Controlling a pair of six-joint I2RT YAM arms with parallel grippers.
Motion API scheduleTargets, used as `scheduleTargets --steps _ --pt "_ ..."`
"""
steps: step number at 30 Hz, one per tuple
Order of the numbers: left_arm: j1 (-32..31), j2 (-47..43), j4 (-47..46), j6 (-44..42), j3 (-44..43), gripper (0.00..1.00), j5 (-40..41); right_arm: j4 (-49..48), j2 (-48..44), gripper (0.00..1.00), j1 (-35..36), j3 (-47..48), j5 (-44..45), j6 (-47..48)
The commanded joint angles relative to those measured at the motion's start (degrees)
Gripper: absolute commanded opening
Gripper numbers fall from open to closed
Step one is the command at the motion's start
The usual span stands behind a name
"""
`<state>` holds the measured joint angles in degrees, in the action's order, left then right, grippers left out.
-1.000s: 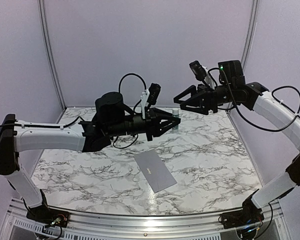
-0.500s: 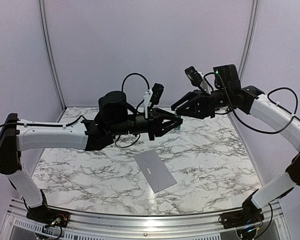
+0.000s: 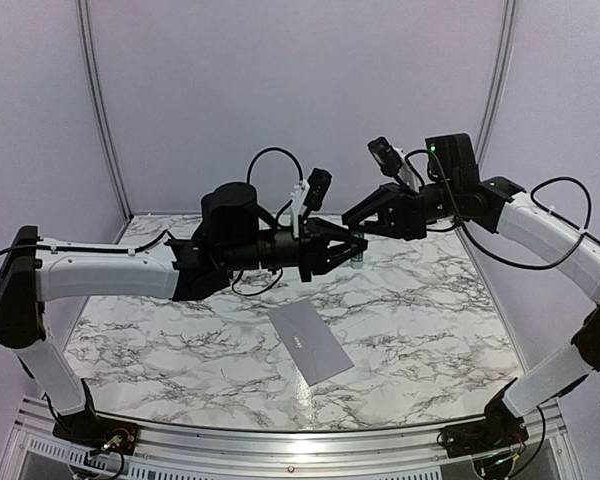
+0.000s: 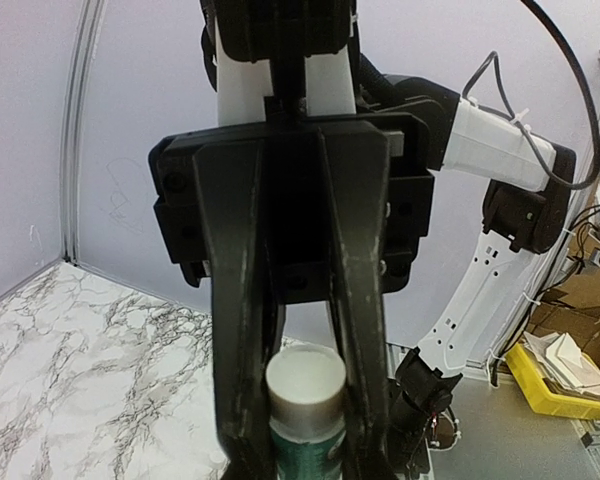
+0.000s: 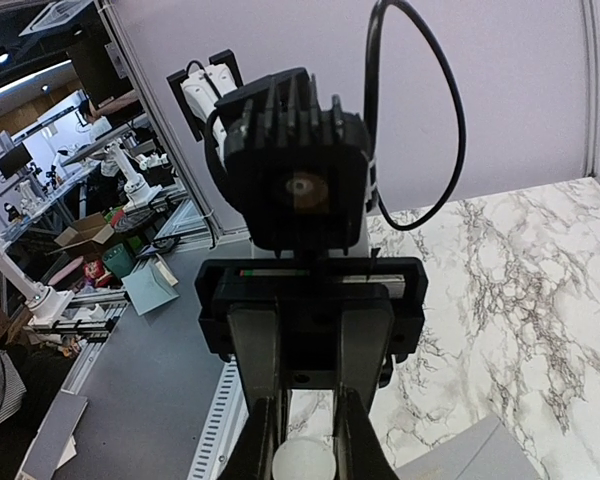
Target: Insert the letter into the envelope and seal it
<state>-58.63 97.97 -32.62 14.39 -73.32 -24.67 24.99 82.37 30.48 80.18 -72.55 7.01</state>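
The right fingers [image 3: 363, 217] have moved in and are now closing on the white cap of the tube [image 4: 305, 385], which the left fingers [image 3: 346, 246] are clamping upright in mid-air. The envelope [image 3: 310, 342] is lying flat on the surface [image 3: 430, 320], well apart from both, nearer the arm bases, its long axis running far-left to near-right.

Envelope [image 3: 310, 342] on table [image 3: 435, 325], before raised tube [image 4: 305, 385]
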Motion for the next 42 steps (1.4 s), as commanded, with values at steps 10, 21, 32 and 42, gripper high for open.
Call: scheduleTargets --steps 10,21,32,42 --pt "0.18 0.47 -0.60 0.05 -1.38 0.32 3.03 -0.80 0.14 0.01 -0.05 2.49 1.28 -1.26" --pt "-1.22 2.32 -0.71 -1.76 -1.20 0.43 2.05 -6.59 0.07 0.00 -3.48 3.31 -0.94 -6.64" --pt "-1.13 3.18 -1.55 -0.62 -2.00 0.42 4.46 -9.27 -0.58 0.00 -3.50 1.11 -2.04 -9.89" --pt "-0.61 4.49 -4.31 1.81 -3.10 0.31 2.11 -9.69 -1.16 0.00 -3.54 -0.22 -1.97 -9.87"
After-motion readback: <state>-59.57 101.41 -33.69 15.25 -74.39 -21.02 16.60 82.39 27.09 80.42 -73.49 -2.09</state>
